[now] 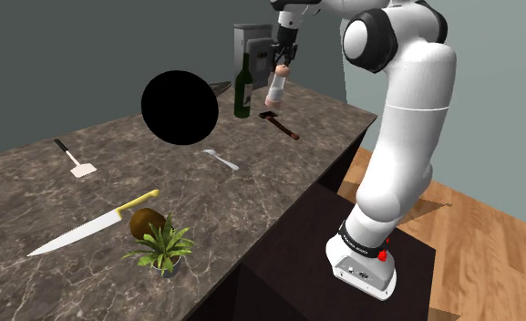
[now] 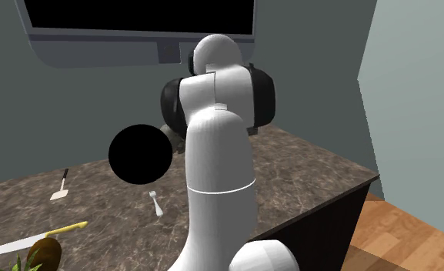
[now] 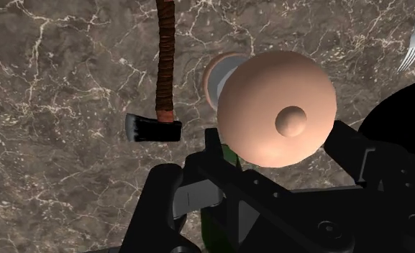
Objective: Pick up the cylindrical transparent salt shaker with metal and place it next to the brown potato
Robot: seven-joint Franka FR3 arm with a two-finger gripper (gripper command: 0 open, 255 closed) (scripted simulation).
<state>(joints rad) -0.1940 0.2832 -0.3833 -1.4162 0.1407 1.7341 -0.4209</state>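
My claw (image 1: 283,64) is clamped on the salt shaker (image 1: 276,88), which hangs tilted in the air well apart from the potato (image 1: 146,222); I judge it could slip free, or knock the plant (image 1: 165,246) and knife (image 1: 93,223) just beside the potato on landing.

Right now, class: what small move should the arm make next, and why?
Probably carry the salt shaker toward the shoulder view's lower left. The gripper clasps it above the counter, beside the wine bottle, while the potato lies far off by the knife and potted plant.
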